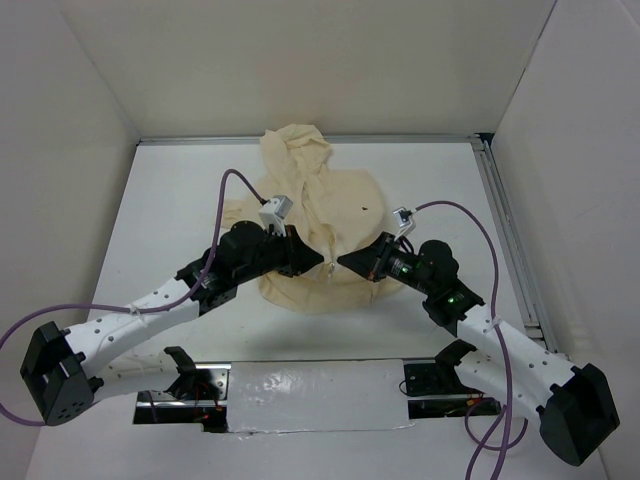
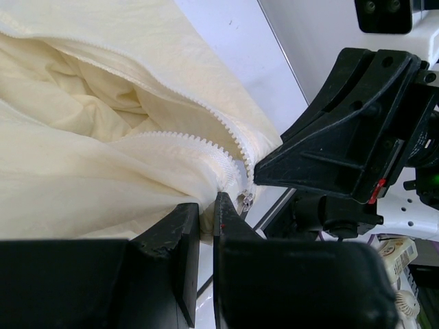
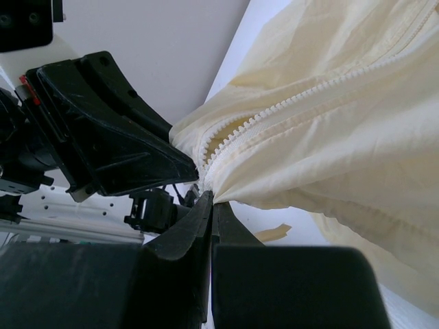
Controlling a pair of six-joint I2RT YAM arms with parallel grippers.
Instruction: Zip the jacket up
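Left fingers [image 2: 175,236] clamped on jacket [image 1: 335,200] hem [image 2: 171,199] beside slider [image 2: 244,200]; right fingers [image 3: 192,223] pinch hem alongside. Better hold hem taut, draw slider straight toward far edge of bench [image 1: 170,200].

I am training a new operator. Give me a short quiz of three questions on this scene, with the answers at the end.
1. True or false: the zipper of the jacket is closed along its whole length.
2. Where do the left gripper and the right gripper grip? A) a sleeve B) the zipper's lower end C) a pocket
3. Which part of the jacket lies at the far edge of the table?
Key: 1 false; 2 B; 3 the hood.
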